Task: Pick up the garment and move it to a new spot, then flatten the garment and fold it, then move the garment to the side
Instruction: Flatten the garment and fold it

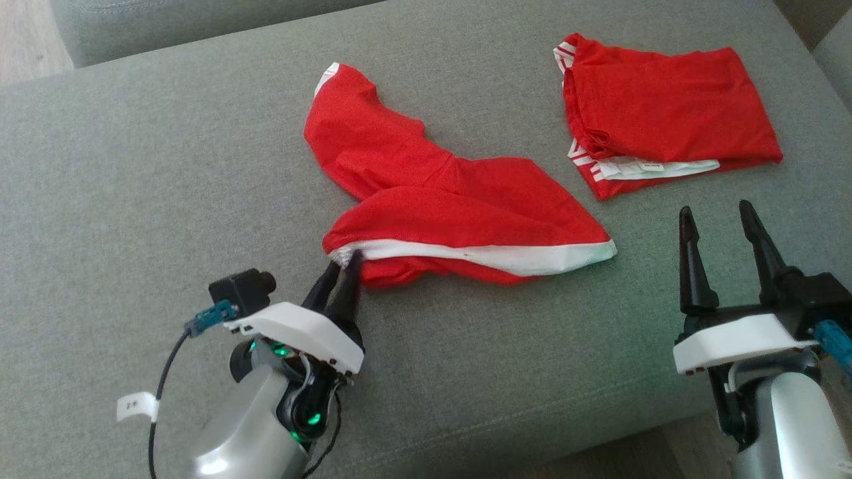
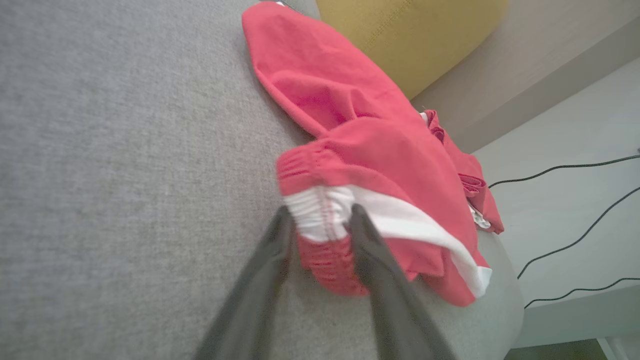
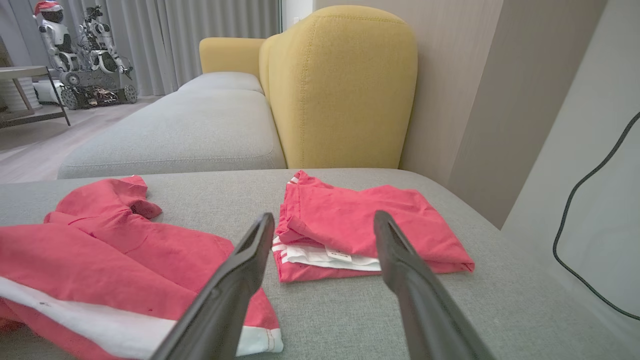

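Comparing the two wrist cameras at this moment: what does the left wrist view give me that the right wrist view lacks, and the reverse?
Left wrist view: the left gripper, its fingers either side of the gathered white waistband of the crumpled red garment.
Right wrist view: the right gripper, fingers spread wide and holding nothing, plus a second grey sofa seat, curtains and other robots beyond.
Shared: that garment, the folded red garment, the yellow backrest, the grey cushion and a black cable.

Long dark fingers (image 1: 692,266), white wrist plates (image 1: 299,332), silver forearms (image 1: 246,426); the left forearm carries a black camera (image 1: 239,287), cable (image 1: 163,372) (white-tagged), green lights (image 1: 279,348).
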